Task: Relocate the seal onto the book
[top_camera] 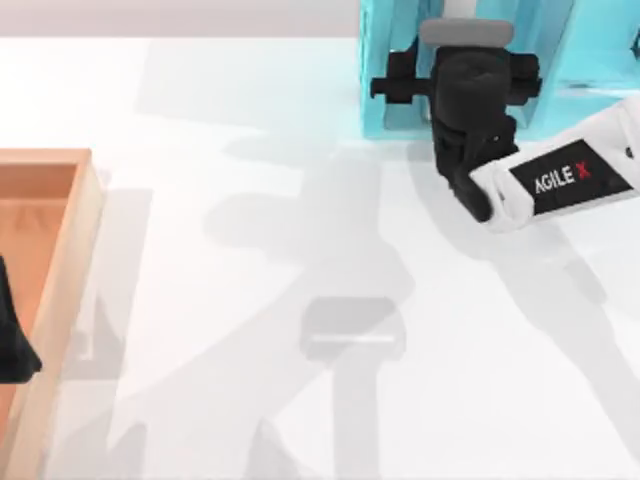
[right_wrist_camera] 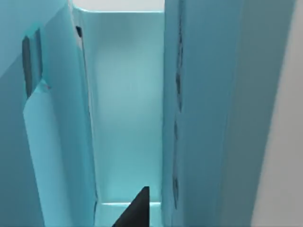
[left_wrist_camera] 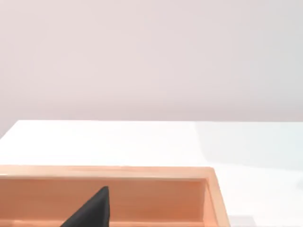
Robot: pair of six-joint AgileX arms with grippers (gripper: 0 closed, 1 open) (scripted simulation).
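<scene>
The right gripper (top_camera: 468, 85) hangs at the far edge of the table (top_camera: 250, 150), towards its right corner, directly over a light-blue rack (top_camera: 385, 90) and aimed into it. In its wrist view one dark tip of that gripper (right_wrist_camera: 137, 208) pokes into a narrow slot between smooth, flat, pale teal walls of the rack (right_wrist_camera: 123, 109). How wide this hand stands and whether it has hold of anything, I cannot tell. The left gripper (top_camera: 12, 345) sits parked at the table's left edge over a shallow wooden tray (top_camera: 85, 230) with a plain orange-brown grain and square raised rim. Its grip cannot be told either. Where the seal and the book lie I cannot tell. One slab beside the slot resembles a teal cover, but it could as well be a divider of the rack. My judgement is that the right arm is the one at work, so the seal probably lies ahead of and below it, within the slot. If so, the slot's long axis runs in line with the reach, leaving little room sideways. The table is white, matt and flat.
</scene>
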